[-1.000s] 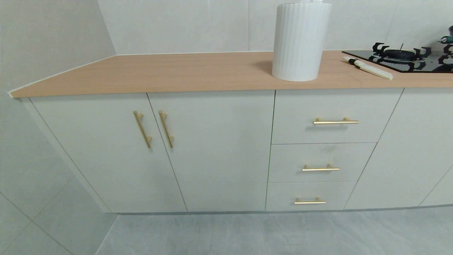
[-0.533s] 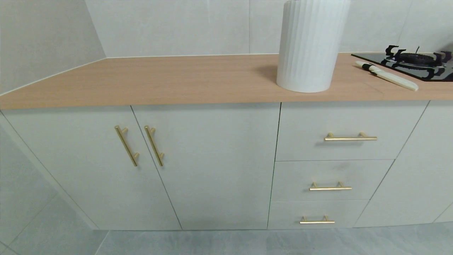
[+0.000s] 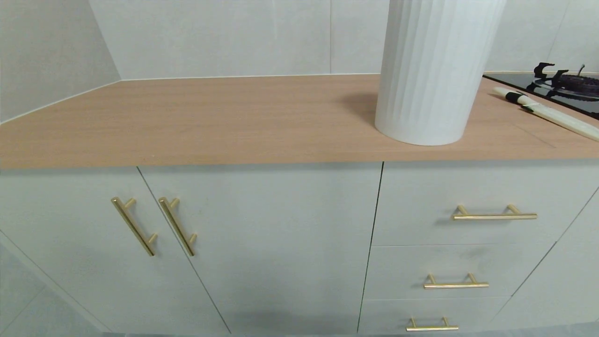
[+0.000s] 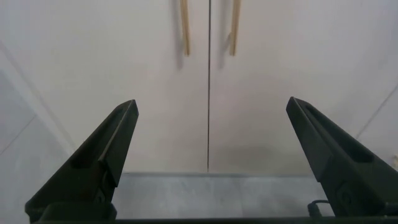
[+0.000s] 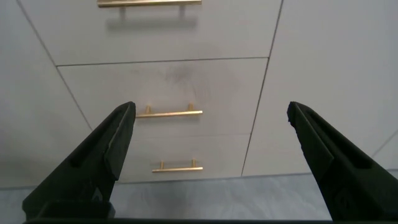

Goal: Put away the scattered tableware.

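Cream knife (image 3: 547, 113) with a black band lies flat on wooden countertop (image 3: 210, 121), between ribbed white container (image 3: 435, 70) and black hob (image 3: 561, 86), apart from the container. Pale tiled wall (image 3: 224, 32) behind. Below: double doors (image 3: 262, 243) and drawers (image 3: 468, 187), gold handles. Left gripper (image 4: 211, 104) spread wide, empty, facing the doors; right gripper (image 5: 211, 107) spread wide, empty, facing the drawers. Versus earlier: whole head view shifted, counter looms larger, so the camera moved; knife and container keep their places.

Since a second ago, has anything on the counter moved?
The head camera moved, closer to the pale cabinet. The tall white ribbed container and the cream black-banded knife kept their places on the wooden countertop. The left claw and right claw are open, empty.
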Robot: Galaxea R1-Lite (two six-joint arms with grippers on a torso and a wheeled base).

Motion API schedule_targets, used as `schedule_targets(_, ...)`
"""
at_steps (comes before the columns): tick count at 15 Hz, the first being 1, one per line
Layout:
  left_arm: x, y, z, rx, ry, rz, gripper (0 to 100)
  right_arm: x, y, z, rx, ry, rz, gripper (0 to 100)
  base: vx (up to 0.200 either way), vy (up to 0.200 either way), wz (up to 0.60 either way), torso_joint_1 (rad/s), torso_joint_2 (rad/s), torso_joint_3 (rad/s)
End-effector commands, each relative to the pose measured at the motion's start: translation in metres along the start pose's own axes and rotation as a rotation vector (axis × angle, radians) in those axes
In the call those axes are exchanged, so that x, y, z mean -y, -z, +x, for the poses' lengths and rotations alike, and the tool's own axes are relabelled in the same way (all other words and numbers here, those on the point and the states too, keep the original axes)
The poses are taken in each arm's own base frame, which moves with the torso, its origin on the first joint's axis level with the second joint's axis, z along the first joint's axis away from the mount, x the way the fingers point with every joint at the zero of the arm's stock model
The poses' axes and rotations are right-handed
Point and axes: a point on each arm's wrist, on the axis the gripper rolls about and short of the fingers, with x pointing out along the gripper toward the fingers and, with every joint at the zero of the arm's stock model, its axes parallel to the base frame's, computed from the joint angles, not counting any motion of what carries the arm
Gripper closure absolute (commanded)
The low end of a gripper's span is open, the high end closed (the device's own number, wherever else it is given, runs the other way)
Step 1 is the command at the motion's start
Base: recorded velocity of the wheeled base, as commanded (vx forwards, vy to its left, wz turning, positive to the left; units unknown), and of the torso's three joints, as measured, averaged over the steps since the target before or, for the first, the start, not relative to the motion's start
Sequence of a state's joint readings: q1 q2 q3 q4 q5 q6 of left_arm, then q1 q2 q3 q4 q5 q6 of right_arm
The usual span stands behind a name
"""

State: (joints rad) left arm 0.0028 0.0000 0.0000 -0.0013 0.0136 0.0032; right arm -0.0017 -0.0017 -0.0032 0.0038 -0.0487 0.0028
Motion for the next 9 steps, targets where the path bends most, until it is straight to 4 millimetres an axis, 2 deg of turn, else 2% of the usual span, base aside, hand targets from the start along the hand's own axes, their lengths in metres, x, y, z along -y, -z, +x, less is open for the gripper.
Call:
schedule_targets(1, 0.0000, 0.0000, 0.0000, 0.000, 0.000, 0.000, 0, 0.0000, -0.0001, 0.0001, -0.001, -0.001, 0.000, 0, 0.000, 0.000, 0.00, 0.000, 0.00, 0.000)
schedule_targets(5, 0.0000, 0.0000, 0.0000, 0.000, 0.000, 0.001, 0, 0.0000, -0.0001, 0.0001, -0.001, 0.000, 0.000, 0, 0.000, 0.000, 0.00, 0.000, 0.00, 0.000)
schedule_targets(9, 0.0000, 0.0000, 0.0000, 0.000, 0.000, 0.001, 0, 0.0000, -0.0001, 0.0001, -0.001, -0.001, 0.000, 0, 0.000, -0.200, 0.00, 0.002, 0.00, 0.005)
